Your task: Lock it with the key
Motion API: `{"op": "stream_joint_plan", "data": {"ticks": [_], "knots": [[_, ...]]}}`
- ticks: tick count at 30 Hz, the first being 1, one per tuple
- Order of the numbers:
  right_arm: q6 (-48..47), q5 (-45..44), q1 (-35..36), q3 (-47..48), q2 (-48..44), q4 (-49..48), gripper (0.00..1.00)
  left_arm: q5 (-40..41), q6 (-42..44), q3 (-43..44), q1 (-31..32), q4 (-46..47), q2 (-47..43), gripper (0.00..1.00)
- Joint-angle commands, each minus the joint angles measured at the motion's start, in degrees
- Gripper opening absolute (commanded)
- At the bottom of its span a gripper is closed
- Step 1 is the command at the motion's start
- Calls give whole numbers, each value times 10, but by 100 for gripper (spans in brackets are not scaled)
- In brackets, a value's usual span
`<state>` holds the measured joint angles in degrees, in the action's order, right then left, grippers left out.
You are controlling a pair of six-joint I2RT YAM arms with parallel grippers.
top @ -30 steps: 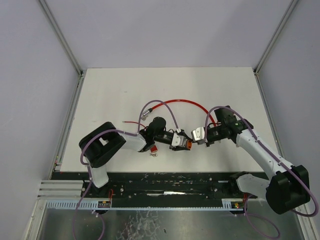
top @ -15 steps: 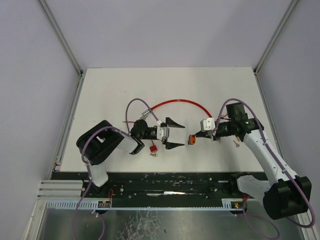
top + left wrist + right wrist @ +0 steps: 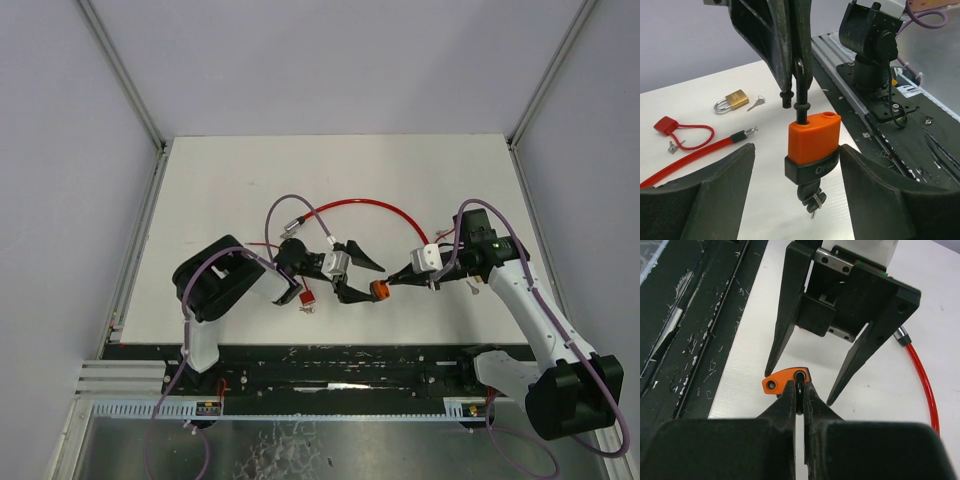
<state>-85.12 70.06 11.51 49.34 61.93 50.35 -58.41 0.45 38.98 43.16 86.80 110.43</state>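
Observation:
An orange padlock [image 3: 814,136] with a black base hangs by its black shackle [image 3: 801,97]. My right gripper [image 3: 799,390] is shut on that shackle. One shackle hole [image 3: 771,385] on top of the body is empty. A bunch of keys [image 3: 812,197] sticks out of the padlock's underside. My left gripper [image 3: 795,150] is open, with one finger [image 3: 700,195] well clear of the padlock and the other finger [image 3: 890,195] right beside its base. In the top view the padlock [image 3: 379,289] sits between the left gripper [image 3: 371,281] and the right gripper [image 3: 393,284].
A red cable [image 3: 360,203] loops across the white table [image 3: 220,190] behind the arms. A red tag [image 3: 308,296] with small keys lies near the left arm. A brass padlock [image 3: 732,100] and its key [image 3: 756,103] lie beyond. The black base rail [image 3: 330,365] runs along the near edge.
My left gripper let go of the padlock, opened and drew back. The left gripper then moved forward again, bringing its open fingers around the padlock held by its shackle in the right gripper.

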Motion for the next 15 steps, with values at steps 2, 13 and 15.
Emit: {"op": "stream_joint_plan", "data": {"ticks": [2,13,15], "knots": [[27,57,-15,26,-22,-30,0,-27,-43,34,8,51,27,63],[65,60,-20,25,-12,-48,0,-41,-79,69,16,51,55,32],[71,56,-20,25,-11,-51,0,-42,-82,72,16,52,55,24]]}}
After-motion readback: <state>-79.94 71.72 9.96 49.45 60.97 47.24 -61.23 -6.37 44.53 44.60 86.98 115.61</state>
